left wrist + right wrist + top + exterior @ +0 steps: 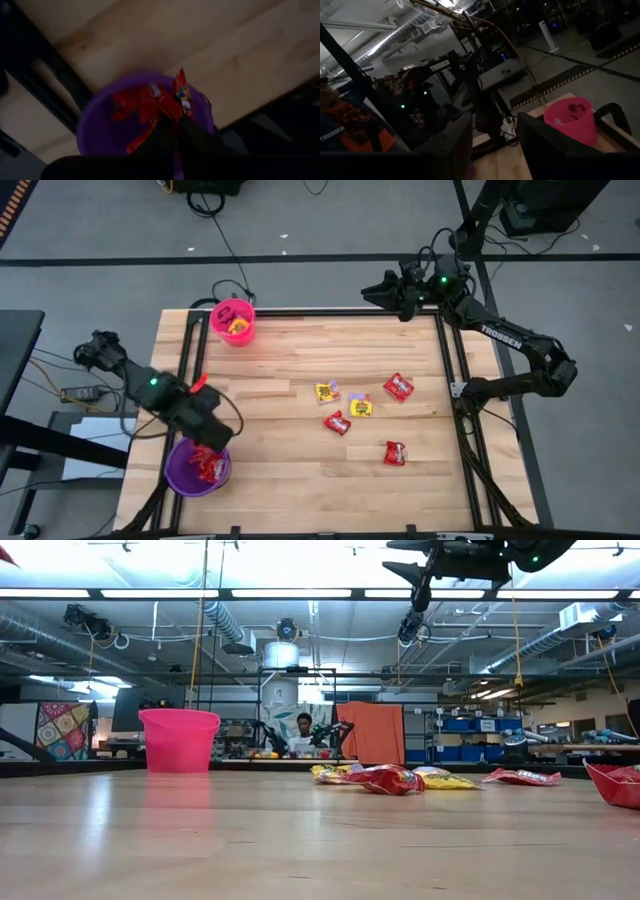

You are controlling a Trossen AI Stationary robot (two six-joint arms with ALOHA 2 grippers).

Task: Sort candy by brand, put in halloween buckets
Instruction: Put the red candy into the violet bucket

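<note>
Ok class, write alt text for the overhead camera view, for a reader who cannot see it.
The left gripper holds a red candy packet over the purple bucket, which already contains red packets. Five candies, three red and two yellow, lie mid-table. The pink bucket stands at the far edge, and the right gripper waits open to its right.

Purple bucket (196, 468), near left desk corner: rim partly covered by the left gripper (212, 442) from above; contents red, count not legible. In the left wrist view its near rim is masked by dark fingers (165, 135).
Red packet (615, 783), low view: cut by the right edge.
Pink bucket (233, 320): contents too small to identify.
Loose packets (341, 402): print unreadable.
Right gripper (418, 595), low view: cut by the top edge.
</note>
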